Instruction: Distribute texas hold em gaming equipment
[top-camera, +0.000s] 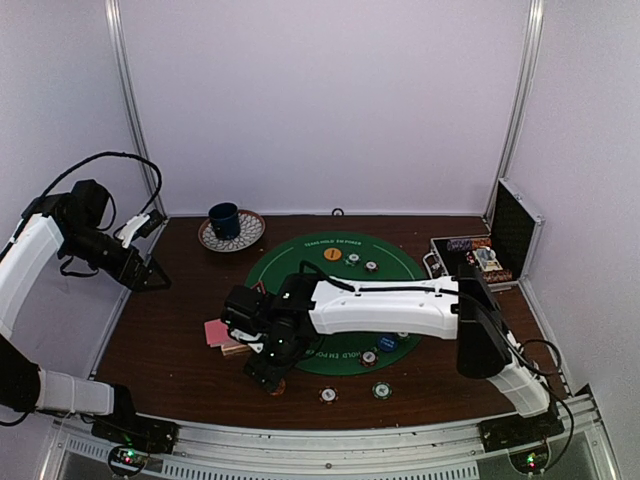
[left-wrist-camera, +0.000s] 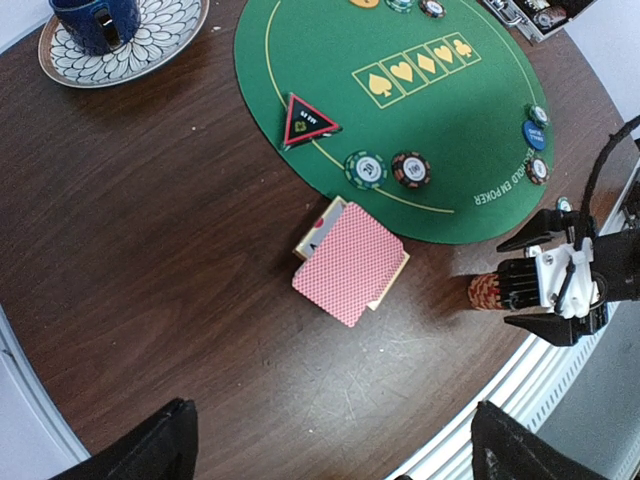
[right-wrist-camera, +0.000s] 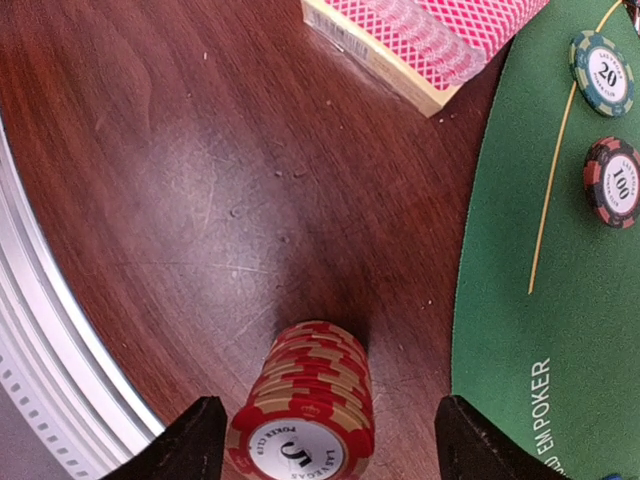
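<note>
Red chips (right-wrist-camera: 305, 410) stand in a tidy stack on the brown surface (left-wrist-camera: 150, 250), just off the rim of the green mat (left-wrist-camera: 430, 130). Right gripper (right-wrist-camera: 330, 445) straddles that stack, fingers apart on either side, gaps showing, nothing gripped. Pink-backed cards (left-wrist-camera: 350, 262) lie just off the mat too, near the stack. Two single chips (left-wrist-camera: 365, 169) sit just inside that rim. Left gripper (left-wrist-camera: 335, 450) hangs wide open, well apart from the mat, holding nothing.

A lab test booth is suggested: the wooden table (top-camera: 170, 330) is enclosed by white panels (top-camera: 320, 100) and aluminium posts (top-camera: 116, 20).
</note>
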